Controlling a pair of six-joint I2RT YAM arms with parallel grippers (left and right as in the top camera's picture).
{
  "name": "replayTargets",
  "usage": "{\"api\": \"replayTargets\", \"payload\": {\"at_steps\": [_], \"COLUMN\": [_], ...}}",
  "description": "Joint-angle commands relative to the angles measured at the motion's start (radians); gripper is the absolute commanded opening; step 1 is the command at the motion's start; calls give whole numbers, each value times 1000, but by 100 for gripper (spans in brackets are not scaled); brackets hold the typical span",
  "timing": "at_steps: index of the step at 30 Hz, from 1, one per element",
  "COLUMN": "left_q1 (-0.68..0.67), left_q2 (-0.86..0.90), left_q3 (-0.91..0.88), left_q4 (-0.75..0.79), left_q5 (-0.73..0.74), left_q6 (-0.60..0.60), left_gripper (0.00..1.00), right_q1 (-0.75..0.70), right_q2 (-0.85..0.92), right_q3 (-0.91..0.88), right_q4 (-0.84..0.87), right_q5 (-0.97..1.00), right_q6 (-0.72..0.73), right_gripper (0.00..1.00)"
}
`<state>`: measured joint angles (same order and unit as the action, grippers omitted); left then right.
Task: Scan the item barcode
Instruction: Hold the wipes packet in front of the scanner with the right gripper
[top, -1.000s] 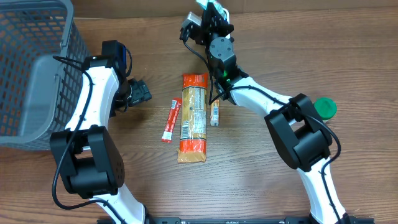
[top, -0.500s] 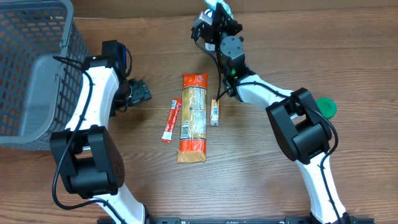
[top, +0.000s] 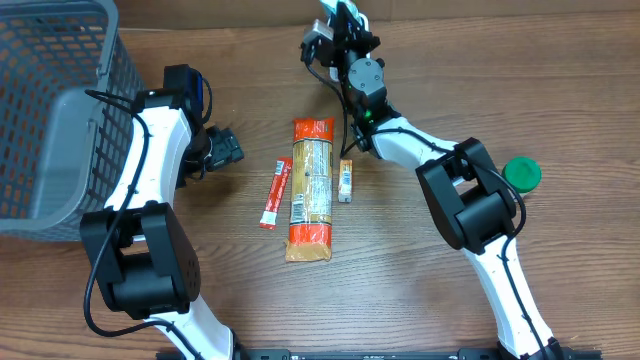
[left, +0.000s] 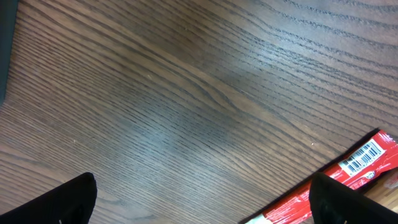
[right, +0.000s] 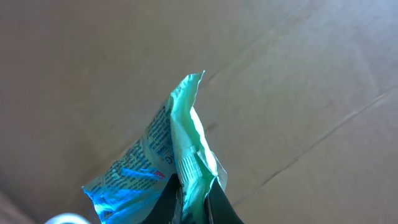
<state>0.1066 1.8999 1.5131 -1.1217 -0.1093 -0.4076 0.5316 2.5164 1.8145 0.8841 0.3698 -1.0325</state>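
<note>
The right gripper (right: 194, 198) pinches a crinkled teal foil packet (right: 180, 143) — the left gripper (top: 228, 150) gapes (holding nothing) near a slim red sachet (top: 275, 193), a long orange bag (top: 311, 188) and a grey mesh basket (top: 60, 120).

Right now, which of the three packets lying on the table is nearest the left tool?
The slim red stick packet, leftmost of the row; the large orange packet and small packet lie farther right of the left tool.
</note>
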Motion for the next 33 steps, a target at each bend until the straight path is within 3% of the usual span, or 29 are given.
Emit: {"api": "replayTargets", "payload": {"at_steps": [1, 23, 33], "left_q1": [0, 0, 0], "left_q2": [-17, -17, -17], "left_q3": [0, 0, 0], "left_q4": [2, 2, 2], "left_q5": [-5, -5, -5], "left_q6": [27, 27, 27], "left_gripper": [100, 100, 100], "right_q1": [-7, -21, -5], "right_q2": [19, 39, 39], "right_q3": [50, 51, 51], "right_q4": [-7, -184, -187], "right_q5": [-5, 0, 77], "right_q6": [8, 41, 37], "right_gripper": [4, 4, 4]}}
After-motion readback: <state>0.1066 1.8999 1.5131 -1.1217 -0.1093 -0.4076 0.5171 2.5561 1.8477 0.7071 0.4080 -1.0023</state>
